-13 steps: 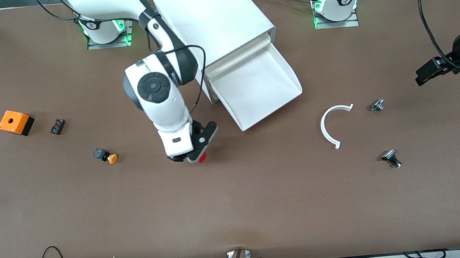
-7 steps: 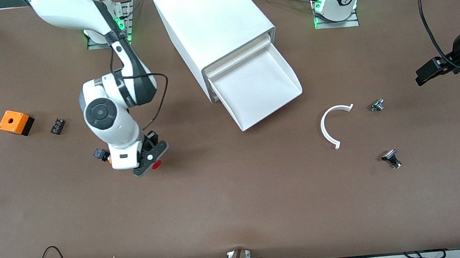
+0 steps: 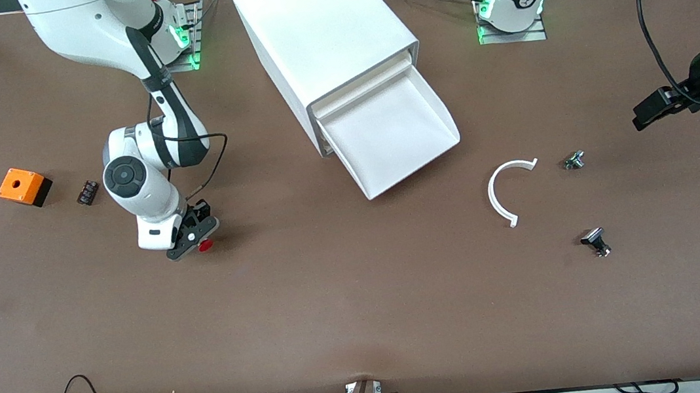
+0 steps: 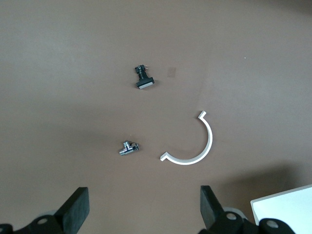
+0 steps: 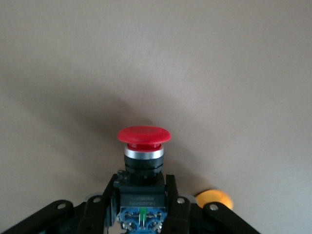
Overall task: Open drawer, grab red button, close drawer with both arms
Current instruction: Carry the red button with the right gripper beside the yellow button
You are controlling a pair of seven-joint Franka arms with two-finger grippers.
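Right gripper [image 3: 191,237] grasping the button [image 5: 144,139]

Its fingers [image 5: 171,195] clamp the black body, red cap sticking out past them; left gripper [image 4: 141,207] waits, fingers spread.

A wide brown table [image 3: 363,313] carries a white boxy plastic cabinet [image 3: 322,41], its shallow tray drawer [image 3: 392,135] pulled open. An orange box with a black base [image 3: 24,186] and a small black block [image 3: 87,192] lie toward the right arm's end; a white curved plastic strip [image 3: 502,192] and two small metal-and-black parts [image 3: 574,160] [image 3: 596,242] lie toward the left arm's.
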